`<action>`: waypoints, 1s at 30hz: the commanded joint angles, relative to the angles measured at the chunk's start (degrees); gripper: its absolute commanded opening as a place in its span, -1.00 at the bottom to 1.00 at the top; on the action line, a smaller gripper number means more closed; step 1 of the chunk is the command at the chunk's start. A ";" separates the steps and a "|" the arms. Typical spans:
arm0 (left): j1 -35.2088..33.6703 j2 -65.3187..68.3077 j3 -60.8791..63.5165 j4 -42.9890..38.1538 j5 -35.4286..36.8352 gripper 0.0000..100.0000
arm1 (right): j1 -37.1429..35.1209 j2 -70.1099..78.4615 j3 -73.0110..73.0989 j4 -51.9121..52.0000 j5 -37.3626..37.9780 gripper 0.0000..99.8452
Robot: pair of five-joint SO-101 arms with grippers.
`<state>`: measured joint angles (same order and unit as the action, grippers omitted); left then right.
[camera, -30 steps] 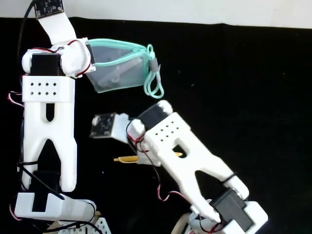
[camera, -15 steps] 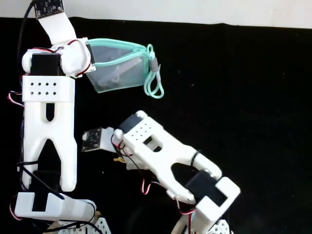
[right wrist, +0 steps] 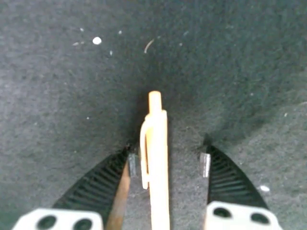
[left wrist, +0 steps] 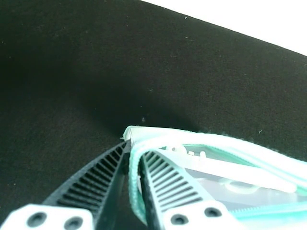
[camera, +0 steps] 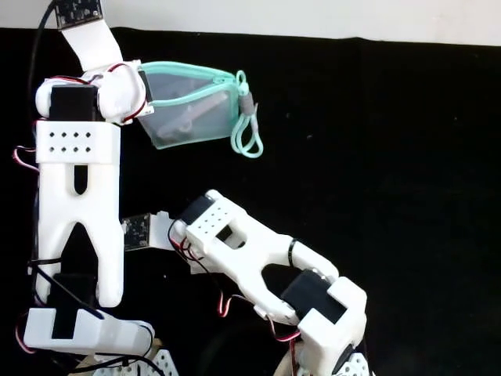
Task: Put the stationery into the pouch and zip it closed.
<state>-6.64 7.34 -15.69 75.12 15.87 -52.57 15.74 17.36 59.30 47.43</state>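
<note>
A translucent teal pouch (camera: 192,110) hangs at the back left, its zip edge toward the far side and a cord loop (camera: 249,139) dangling off its right end. My left gripper (left wrist: 132,143) is shut on the pouch's (left wrist: 225,163) corner; a pale object shows through its wall. A yellow pen (right wrist: 158,163) lies on the black cloth between the fingers of my right gripper (right wrist: 167,160), which is open and low over it. The inner face of one finger looks brown. In the high view the right arm (camera: 235,243) bends low at front centre and covers the pen.
Black cloth (camera: 391,157) covers the table, with free room to the right and centre back. A white wall strip (camera: 313,16) runs along the far edge. The left arm's white body (camera: 78,211) stands along the left side, close to the right arm's wrist.
The right arm has swung left and down toward the front, and its wrist now sits over the pen, hiding it in the high view. The left arm and pouch have stayed still.
</note>
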 commanded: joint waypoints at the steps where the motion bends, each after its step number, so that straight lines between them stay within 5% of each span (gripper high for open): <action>1: -0.57 3.47 0.31 0.09 -0.35 -0.99 | -0.75 1.27 -0.40 -3.56 0.18 -0.61; 5: -0.66 3.47 0.31 0.09 -0.35 -0.99 | -0.66 1.36 -0.40 -3.56 0.18 -0.98; 16: -0.75 3.47 0.40 0.00 -0.35 -0.99 | 1.27 0.92 -0.40 -3.21 -9.76 -0.98; 30: -0.66 3.47 0.48 -0.09 -0.35 -0.99 | 13.32 -7.25 -3.82 4.09 -29.10 -0.99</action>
<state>-6.64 7.52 -15.78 75.12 15.87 -42.29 12.48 15.25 62.02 21.23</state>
